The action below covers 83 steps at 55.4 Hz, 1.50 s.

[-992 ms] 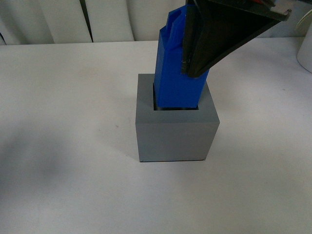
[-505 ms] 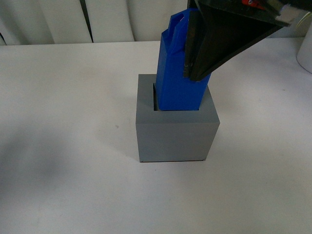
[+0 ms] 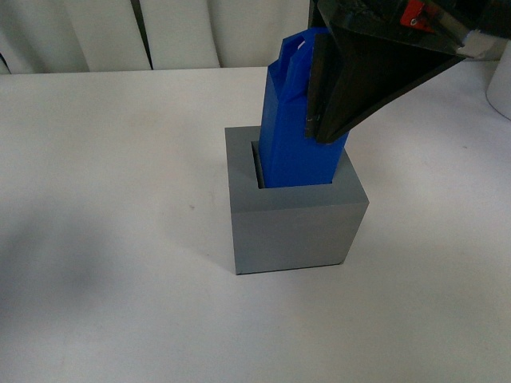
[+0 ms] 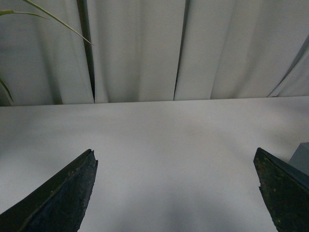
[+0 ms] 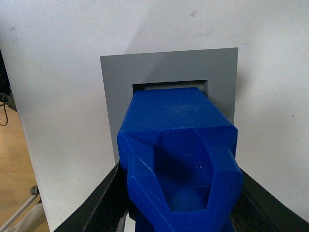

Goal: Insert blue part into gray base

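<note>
The gray base [image 3: 295,227] stands on the white table in the front view. The blue part [image 3: 294,128] stands in its square recess, leaning a little, its lower end inside and its tapered top sticking out. My right gripper [image 3: 319,112] is shut on the blue part's upper half, coming in from the upper right. In the right wrist view the blue part [image 5: 178,154] fills the space between my fingers, with the gray base [image 5: 116,96] beyond it. My left gripper [image 4: 176,193] is open and empty over bare table, out of the front view.
White curtains [image 3: 104,32] hang behind the table's far edge. A white object [image 3: 501,80] stands at the far right edge. A gray corner [image 4: 301,157] shows at the edge of the left wrist view. A plant leaf [image 4: 48,17] shows there against the curtain.
The blue part has sunk a little deeper into the recess and shifted slightly right with my right gripper. The gray base has turned and slid slightly to the right.
</note>
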### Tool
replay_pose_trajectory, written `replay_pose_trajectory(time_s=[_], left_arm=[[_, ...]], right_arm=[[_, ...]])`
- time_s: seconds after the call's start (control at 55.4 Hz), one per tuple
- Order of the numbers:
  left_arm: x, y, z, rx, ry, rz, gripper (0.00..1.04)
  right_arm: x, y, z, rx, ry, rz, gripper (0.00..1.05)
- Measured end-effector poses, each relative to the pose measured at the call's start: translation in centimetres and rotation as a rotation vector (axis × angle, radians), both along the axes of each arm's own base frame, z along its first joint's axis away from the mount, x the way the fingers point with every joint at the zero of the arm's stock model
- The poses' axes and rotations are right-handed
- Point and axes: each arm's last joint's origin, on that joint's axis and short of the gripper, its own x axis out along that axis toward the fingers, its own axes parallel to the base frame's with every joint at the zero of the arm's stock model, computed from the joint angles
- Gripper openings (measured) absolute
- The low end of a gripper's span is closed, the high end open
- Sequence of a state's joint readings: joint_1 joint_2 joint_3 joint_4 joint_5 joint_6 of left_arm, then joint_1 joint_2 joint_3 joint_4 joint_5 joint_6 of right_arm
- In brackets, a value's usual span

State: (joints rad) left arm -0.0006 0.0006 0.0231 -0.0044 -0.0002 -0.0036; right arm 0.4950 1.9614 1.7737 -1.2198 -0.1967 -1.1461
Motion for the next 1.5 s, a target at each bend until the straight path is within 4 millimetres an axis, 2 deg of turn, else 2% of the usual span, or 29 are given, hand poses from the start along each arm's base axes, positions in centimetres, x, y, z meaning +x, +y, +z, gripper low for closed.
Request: replay_pose_trajectory(time_s=[0.18,0.325,0.487,0.65,0.902,1.083,1.263,1.498], left_arm=[[0.0,0.0,0.0,0.000,0.000,0.000,0.99],[0.0,0.0,0.0,0.000,0.000,0.000,0.99],[0.0,0.0,0.0,0.000,0.000,0.000,0.99],[0.0,0.0,0.0,0.000,0.000,0.000,0.99],[0.0,0.0,0.0,0.000,0.000,0.000,0.99],[0.0,0.0,0.0,0.000,0.000,0.000,0.99],[0.0,0.0,0.0,0.000,0.000,0.000,0.99],[0.0,0.0,0.0,0.000,0.000,0.000,0.99]], right_arm=[[0.0,0.1,-0.3,0.002,-0.004,0.003,0.47],[0.1,0.1,-0.4,0.010,-0.008,0.004,0.67],[0.2,0.2,-0.2,0.046,-0.003,-0.002,0.99],[0.2,-0.1,0.6,0.087,-0.008,-0.014,0.97],[-0.8,-1.7,4.0,0.178,-0.087,-0.035,0.97],[-1.7,-3.9,6.3,0.298,-0.217,-0.109,0.97],[-2.6,-6.8,7.2,0.484,-0.355,-0.247,0.97],[-6.1,-10.1,7.7,0.707,-0.481,-0.415,0.97]])
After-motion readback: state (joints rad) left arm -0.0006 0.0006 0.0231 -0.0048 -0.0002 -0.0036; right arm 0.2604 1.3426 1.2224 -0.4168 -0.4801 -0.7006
